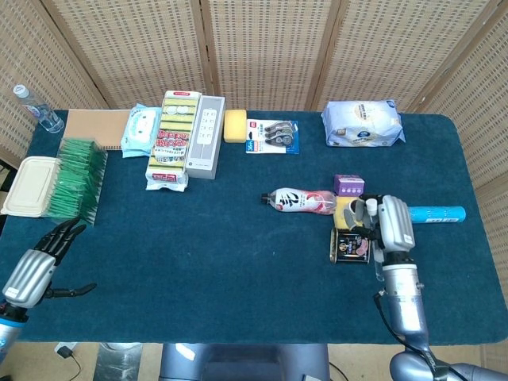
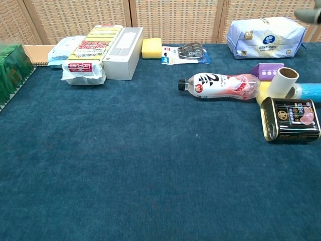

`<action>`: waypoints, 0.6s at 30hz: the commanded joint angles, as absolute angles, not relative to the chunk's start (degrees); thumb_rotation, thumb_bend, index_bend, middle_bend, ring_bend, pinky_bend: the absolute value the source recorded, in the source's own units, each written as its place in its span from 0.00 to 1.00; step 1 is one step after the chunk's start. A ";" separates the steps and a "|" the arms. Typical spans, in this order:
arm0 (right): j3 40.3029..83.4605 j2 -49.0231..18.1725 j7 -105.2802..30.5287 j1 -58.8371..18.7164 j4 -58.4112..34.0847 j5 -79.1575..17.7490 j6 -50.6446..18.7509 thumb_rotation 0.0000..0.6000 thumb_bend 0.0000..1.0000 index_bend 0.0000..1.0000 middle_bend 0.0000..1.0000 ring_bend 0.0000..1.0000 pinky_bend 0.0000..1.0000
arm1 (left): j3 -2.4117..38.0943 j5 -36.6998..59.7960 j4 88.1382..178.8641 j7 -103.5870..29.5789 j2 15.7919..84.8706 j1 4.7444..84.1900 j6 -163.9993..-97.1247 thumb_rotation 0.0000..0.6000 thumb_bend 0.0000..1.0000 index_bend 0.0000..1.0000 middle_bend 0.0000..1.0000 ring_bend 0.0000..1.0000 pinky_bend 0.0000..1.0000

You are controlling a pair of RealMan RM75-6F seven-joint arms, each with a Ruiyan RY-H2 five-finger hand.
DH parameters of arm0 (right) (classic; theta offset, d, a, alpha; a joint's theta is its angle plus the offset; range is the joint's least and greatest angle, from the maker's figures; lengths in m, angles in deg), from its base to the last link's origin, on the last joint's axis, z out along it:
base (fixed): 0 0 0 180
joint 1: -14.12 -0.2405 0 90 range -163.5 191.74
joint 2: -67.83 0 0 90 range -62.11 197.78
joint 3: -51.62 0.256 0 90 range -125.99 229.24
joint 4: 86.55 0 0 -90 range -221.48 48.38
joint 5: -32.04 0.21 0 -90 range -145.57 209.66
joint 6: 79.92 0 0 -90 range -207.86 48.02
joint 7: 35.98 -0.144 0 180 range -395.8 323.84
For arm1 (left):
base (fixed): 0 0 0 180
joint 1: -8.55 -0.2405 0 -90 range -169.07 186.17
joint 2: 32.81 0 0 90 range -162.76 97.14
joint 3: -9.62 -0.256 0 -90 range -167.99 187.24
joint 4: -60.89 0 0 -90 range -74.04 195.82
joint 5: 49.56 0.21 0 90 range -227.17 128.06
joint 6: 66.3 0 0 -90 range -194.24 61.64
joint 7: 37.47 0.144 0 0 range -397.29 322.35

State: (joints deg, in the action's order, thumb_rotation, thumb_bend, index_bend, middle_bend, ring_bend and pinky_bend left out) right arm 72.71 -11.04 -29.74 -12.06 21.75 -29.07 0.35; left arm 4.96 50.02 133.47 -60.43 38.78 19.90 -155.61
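In the head view, a dark rectangular tin [image 1: 352, 245] lies flat on the blue table [image 1: 222, 262], right of middle. A pink-labelled bottle [image 1: 300, 202], a purple box [image 1: 348, 186] and a blue tube [image 1: 436, 213] crowd it. The right hand [image 1: 389, 225] hovers over the tin's right edge, fingers curled; contact unclear. The left hand [image 1: 40, 262] is spread and holds nothing.

In the chest view, the tin [image 2: 292, 119] lies beside a white roll [image 2: 282, 82]; only a blurred sliver shows at the upper right corner.

My silvery metal right hand [image 1: 392, 225] is hovering over a glossy black tin [image 1: 350, 245] lying on matt blue cloth [image 1: 238, 254].
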 commanded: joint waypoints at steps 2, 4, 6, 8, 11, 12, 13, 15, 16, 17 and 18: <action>79.44 -15.88 -28.71 -17.21 13.31 -23.86 -2.32 1.00 0.40 0.78 1.00 1.00 1.00 | 4.71 49.93 133.93 -60.03 38.49 19.26 -156.40 0.69 0.00 0.00 0.00 0.03 0.14; 77.28 -15.06 -29.12 -17.17 14.11 -26.91 -3.79 1.00 0.40 0.78 1.00 1.00 1.00 | 5.29 48.73 133.85 -60.10 38.80 19.03 -156.28 0.70 0.00 0.00 0.00 0.03 0.14; 76.58 -15.17 -31.64 -16.91 14.55 -28.42 -4.48 1.00 0.40 0.78 1.00 1.00 1.00 | 5.66 47.87 133.78 -59.88 39.26 18.93 -155.89 0.69 0.00 0.00 0.00 0.03 0.14; 77.43 -16.38 -33.70 -17.39 13.24 -28.38 -4.49 1.00 0.40 0.78 1.00 1.00 1.00 | 5.47 48.13 133.97 -59.27 39.54 18.76 -156.03 0.69 0.00 0.00 0.00 0.03 0.14; 78.98 -17.90 -36.29 -18.58 11.09 -28.07 -5.16 1.00 0.40 0.78 1.00 1.00 1.00 | 5.03 48.87 134.52 -58.47 39.70 18.14 -157.05 0.69 0.00 0.00 0.00 0.03 0.14; 79.89 -17.88 -36.98 -19.13 10.40 -27.94 -5.60 1.00 0.40 0.78 1.00 1.00 1.00 | 4.97 48.86 134.64 -58.33 39.72 17.94 -157.25 0.69 0.00 0.00 0.00 0.03 0.14; 80.58 -18.12 -37.84 -19.75 9.48 -27.83 -6.19 1.00 0.40 0.78 1.00 1.00 1.00 | 5.00 48.52 134.78 -58.11 39.74 17.59 -157.45 0.68 0.00 0.00 0.00 0.03 0.14; 81.04 -18.66 -39.20 -20.33 7.79 -28.13 -6.59 1.00 0.40 0.78 1.00 1.00 1.00 | 5.33 47.57 134.94 -57.60 39.88 17.08 -157.56 0.69 0.00 0.00 0.00 0.03 0.14; 80.96 -18.78 -40.39 -20.47 6.92 -28.81 -6.96 1.00 0.40 0.78 1.00 1.00 1.00 | 5.57 47.03 135.05 -57.25 40.04 16.85 -157.59 0.69 0.00 0.00 0.00 0.03 0.14; 80.99 -19.07 -41.55 -20.76 5.92 -29.42 -7.29 1.00 0.40 0.78 1.00 1.00 1.00 | 5.69 46.74 135.22 -56.91 40.22 16.67 -157.63 0.70 0.00 0.00 0.00 0.03 0.14; 81.02 -19.41 -42.48 -21.07 4.90 -29.96 -7.48 1.00 0.40 0.78 1.00 1.00 1.00 | 5.70 46.67 135.41 -56.58 40.40 16.51 -157.70 0.69 0.00 0.00 0.00 0.03 0.14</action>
